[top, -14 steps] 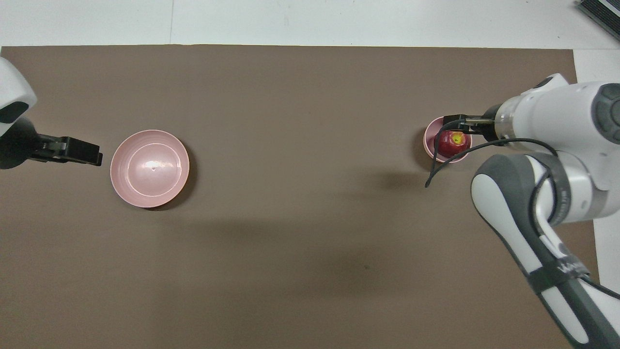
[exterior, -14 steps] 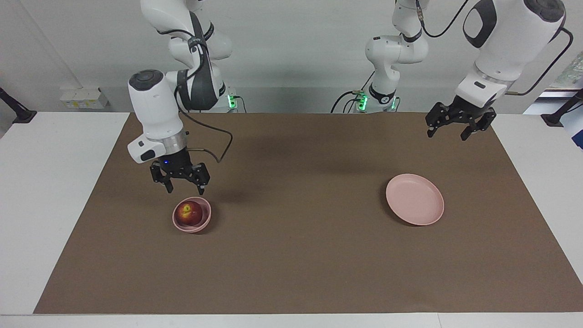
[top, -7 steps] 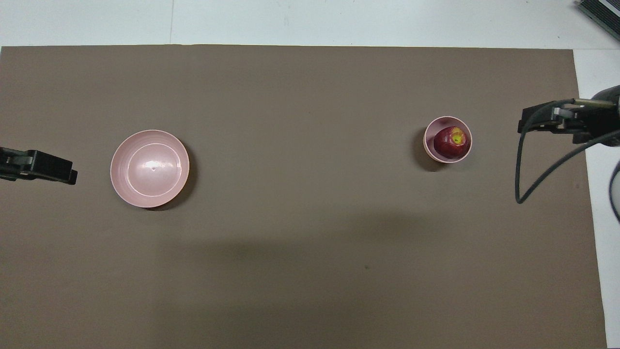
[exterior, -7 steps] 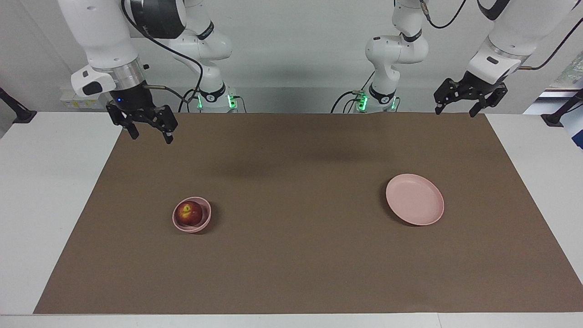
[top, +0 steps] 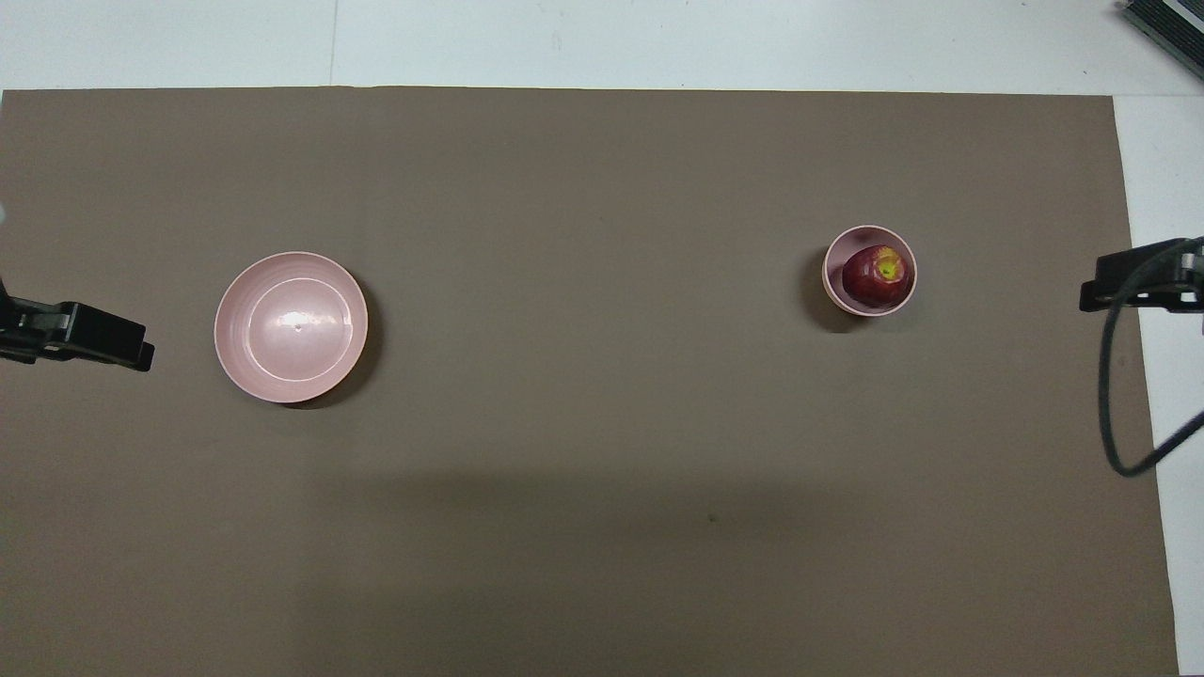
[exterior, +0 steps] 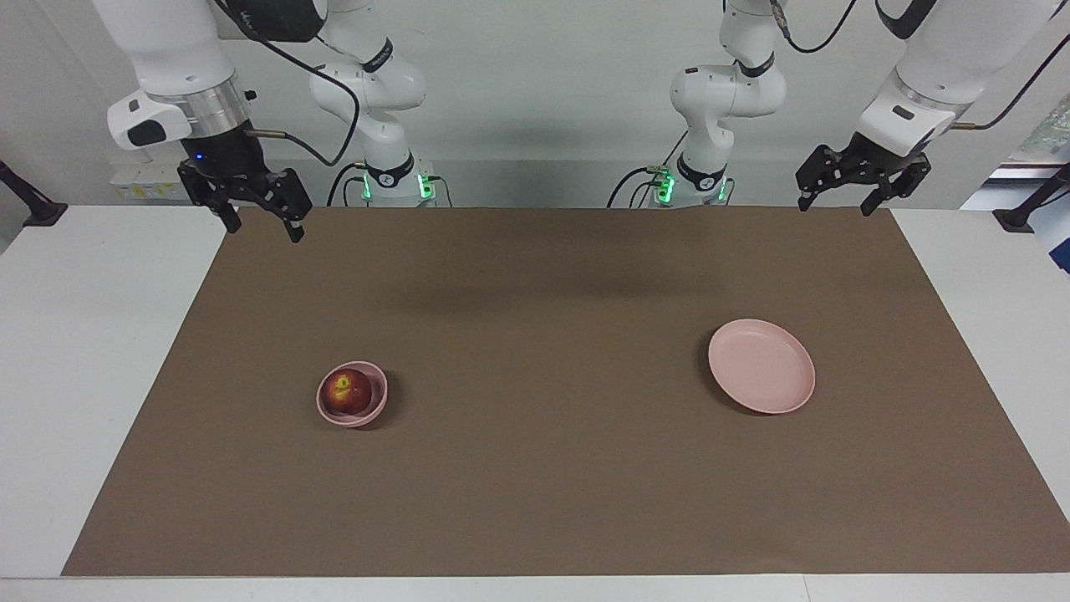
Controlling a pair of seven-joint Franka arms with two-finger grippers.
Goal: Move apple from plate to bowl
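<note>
The dark-red apple [exterior: 345, 391] with a yellowish stem patch lies in the small pink bowl [exterior: 378, 395] toward the right arm's end of the table. It shows the same way in the overhead view: apple [top: 875, 275], bowl [top: 835, 256]. The wide pink plate [exterior: 761, 365] [top: 291, 326] is bare, toward the left arm's end. My right gripper [exterior: 262, 232] [top: 1091, 291] is open and empty, raised over the mat's corner by its base. My left gripper [exterior: 836, 207] [top: 141, 350] is open and empty, raised over the mat's other corner by the robots.
A brown mat [exterior: 543, 468] covers most of the white table [exterior: 84, 351]. A black cable [top: 1115, 404] hangs from the right wrist over the mat's edge.
My right gripper has risen from just above the bowl and drawn back to the mat's corner. My left gripper has risen and drawn back a little. The apple stays in the bowl.
</note>
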